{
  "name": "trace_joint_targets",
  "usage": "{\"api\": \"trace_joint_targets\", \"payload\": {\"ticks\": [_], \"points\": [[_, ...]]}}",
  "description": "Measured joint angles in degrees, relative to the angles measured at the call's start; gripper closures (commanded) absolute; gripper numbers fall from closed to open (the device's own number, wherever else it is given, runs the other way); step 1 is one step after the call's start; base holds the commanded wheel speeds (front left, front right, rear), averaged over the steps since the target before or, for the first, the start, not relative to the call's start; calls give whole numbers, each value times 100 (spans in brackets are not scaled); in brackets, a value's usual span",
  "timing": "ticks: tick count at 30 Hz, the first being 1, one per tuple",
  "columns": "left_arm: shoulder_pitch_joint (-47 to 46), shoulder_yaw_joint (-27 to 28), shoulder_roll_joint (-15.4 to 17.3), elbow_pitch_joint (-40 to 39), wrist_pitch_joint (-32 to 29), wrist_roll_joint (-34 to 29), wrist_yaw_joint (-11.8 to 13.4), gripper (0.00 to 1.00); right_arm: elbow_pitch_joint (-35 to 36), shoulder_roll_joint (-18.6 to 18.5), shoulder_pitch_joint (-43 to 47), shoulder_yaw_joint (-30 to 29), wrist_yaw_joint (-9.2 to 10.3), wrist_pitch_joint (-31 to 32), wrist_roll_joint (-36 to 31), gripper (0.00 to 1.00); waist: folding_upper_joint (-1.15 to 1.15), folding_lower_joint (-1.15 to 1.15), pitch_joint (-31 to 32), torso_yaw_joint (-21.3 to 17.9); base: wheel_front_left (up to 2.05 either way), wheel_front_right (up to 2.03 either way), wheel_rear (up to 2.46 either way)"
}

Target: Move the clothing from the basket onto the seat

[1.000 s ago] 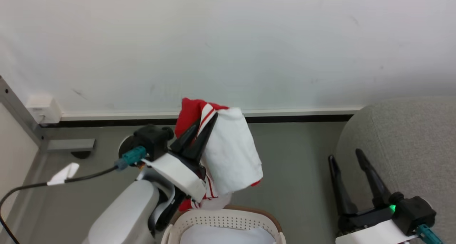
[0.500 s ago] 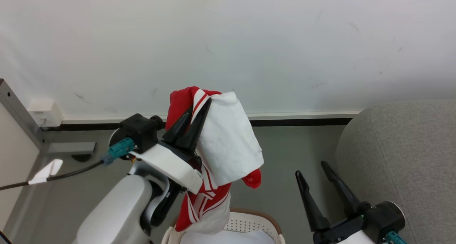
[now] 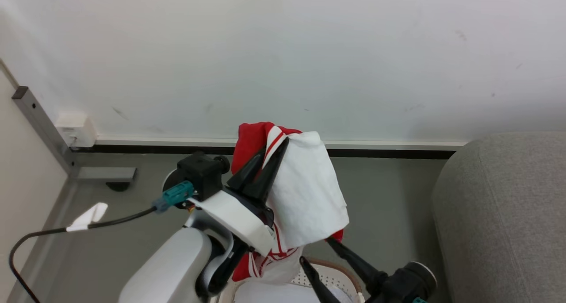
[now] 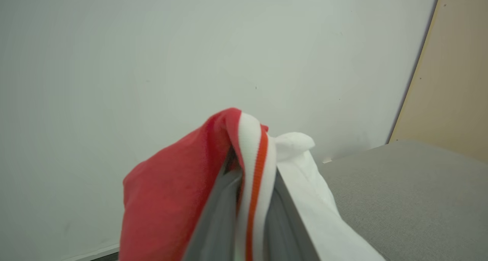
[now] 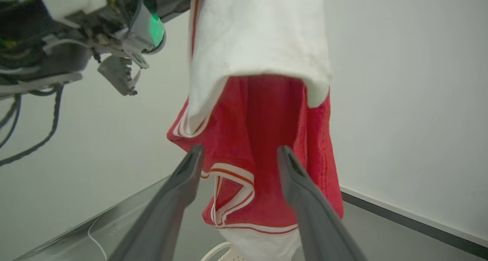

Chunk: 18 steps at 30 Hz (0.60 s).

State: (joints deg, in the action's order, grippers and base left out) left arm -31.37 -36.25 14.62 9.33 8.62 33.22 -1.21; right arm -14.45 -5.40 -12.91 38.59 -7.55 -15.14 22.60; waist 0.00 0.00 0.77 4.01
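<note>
My left gripper [image 3: 275, 146] is shut on the clothing [image 3: 305, 197], a red garment with white stripes and a white layer, and holds it up in front of the wall. In the left wrist view the red and white fabric [image 4: 171, 192] bunches over the closed fingers. The cloth's lower end hangs down to the white perforated basket [image 3: 338, 270] at the bottom edge. My right gripper [image 3: 315, 251] is open just below the hanging cloth; in its wrist view the right gripper [image 5: 241, 149] has one finger on each side of the red hem [image 5: 259, 131]. The grey seat [image 3: 508, 214] stands at the right.
A white wall with a dark baseboard [image 3: 389, 153] runs behind everything. A wall socket box [image 3: 75, 128] and a grey post [image 3: 42, 126] are at the left. A black cable [image 3: 88, 225] trails across the grey floor [image 3: 389, 205].
My right gripper has swung left from beside the seat to under the hanging clothing, still open. The left gripper still holds the garment up. The camera has shifted a little.
</note>
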Motion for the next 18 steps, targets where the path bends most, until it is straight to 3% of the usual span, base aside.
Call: {"api": "trace_joint_targets", "payload": {"ticks": [8,18], "points": [[-80,-250,-265,-4,-52,7,-60,100,-798,124,-580,705,0,0,405,0,0,0,7,341,0,0,0],[-20,-713,-544,-188,-226,4,-135,100,-1373,220,-953,391,0,1,435,0,0,1,88,868,0,0,0]]}}
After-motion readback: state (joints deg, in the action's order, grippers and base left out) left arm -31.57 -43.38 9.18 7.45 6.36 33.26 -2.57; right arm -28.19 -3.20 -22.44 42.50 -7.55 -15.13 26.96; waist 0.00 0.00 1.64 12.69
